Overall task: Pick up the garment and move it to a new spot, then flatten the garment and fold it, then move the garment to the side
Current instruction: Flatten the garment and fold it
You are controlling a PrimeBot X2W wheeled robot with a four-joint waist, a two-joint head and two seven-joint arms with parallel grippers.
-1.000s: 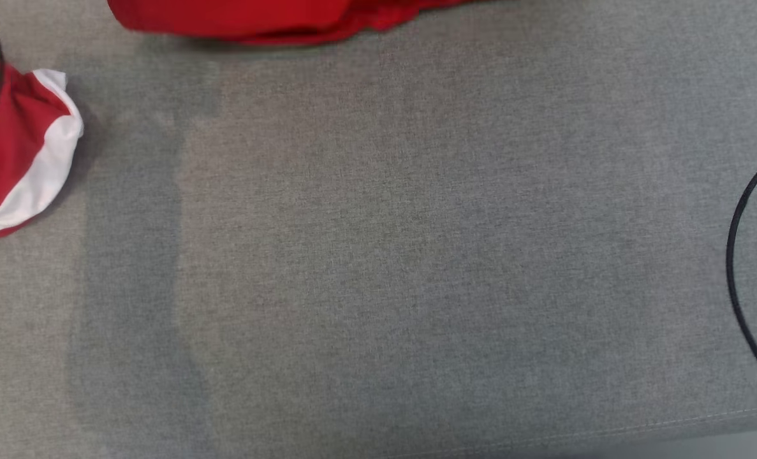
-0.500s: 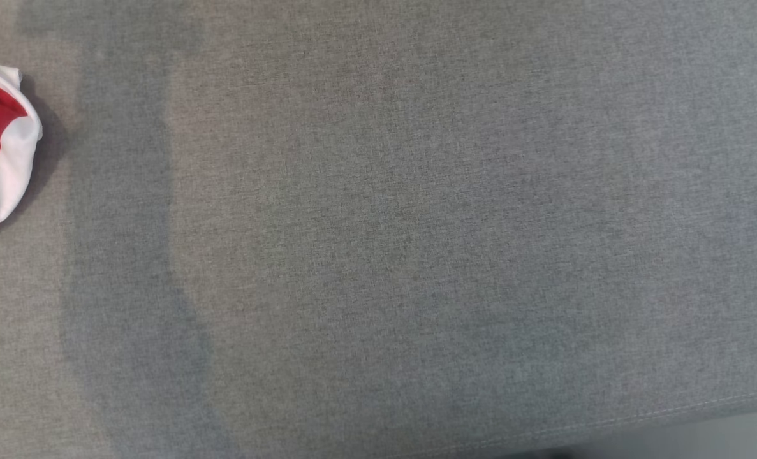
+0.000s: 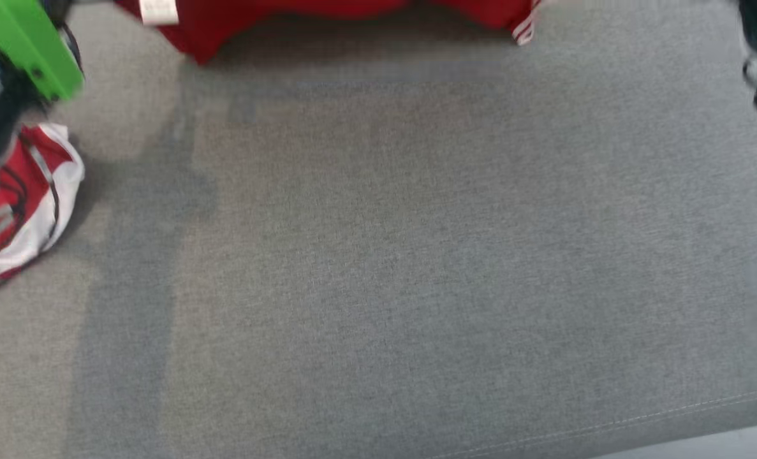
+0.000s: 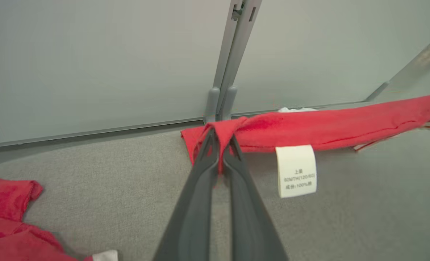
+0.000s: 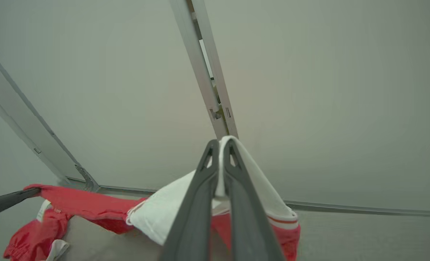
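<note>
Head view: the red garment [image 3: 225, 25] lies along the upper edge of the frame, its long axis running left to right. A white label [image 3: 156, 9] sits near its left end. The grey surface [image 3: 416, 255] spreads below it, and a second red-and-white cloth [image 3: 34, 204] sits at the left edge.

Left wrist view: the left claw [image 4: 220, 139] is clamped on a red corner of the garment [image 4: 327, 127]. The garment stretches taut from the centre to the right edge, rising slightly, and the label [image 4: 296, 170] hangs from it.

Right wrist view: the right claw [image 5: 220, 145] is closed on a white fold of the garment [image 5: 157, 210]. Red cloth runs from there toward the left edge, where the left claw [image 5: 30, 193] holds its far end.
</note>
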